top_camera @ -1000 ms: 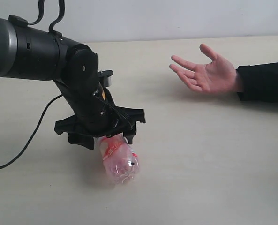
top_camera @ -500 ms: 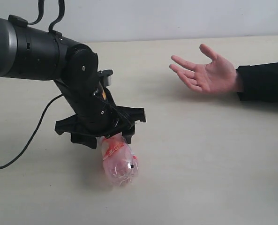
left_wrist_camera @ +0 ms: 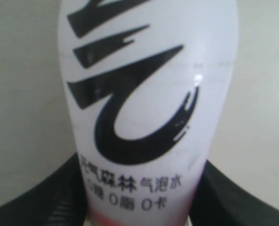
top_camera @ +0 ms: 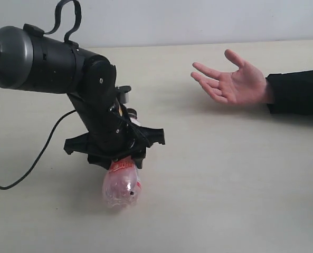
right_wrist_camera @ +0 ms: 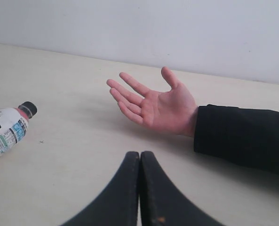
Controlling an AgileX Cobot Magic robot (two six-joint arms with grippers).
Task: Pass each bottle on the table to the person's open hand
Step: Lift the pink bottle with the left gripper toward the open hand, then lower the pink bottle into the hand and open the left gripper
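My left gripper point(top_camera: 119, 157) is shut on the pink-and-white bottle point(top_camera: 120, 185), holding it low over the table point(top_camera: 225, 174) with its clear base towards the exterior camera. In the left wrist view the bottle's white label point(left_wrist_camera: 144, 94) fills the frame between the black fingers point(left_wrist_camera: 45, 197). In the right wrist view its black cap point(right_wrist_camera: 27, 109) points towards the person's open hand point(right_wrist_camera: 155, 106). That hand point(top_camera: 233, 81) waits palm up at the far right, well away from the bottle. My right gripper point(right_wrist_camera: 140, 157) is shut and empty. The white-capped bottles are out of view.
A black cable point(top_camera: 24, 168) loops over the table to the left of the left arm point(top_camera: 45, 60). The person's black sleeve point(top_camera: 299, 92) lies along the right edge. A pale wall point(right_wrist_camera: 177, 28) runs behind the table.
The left arm has shifted slightly right. The held bottle has swung from slanting to the lower right to pointing more straight at the camera. The hand has stayed still.
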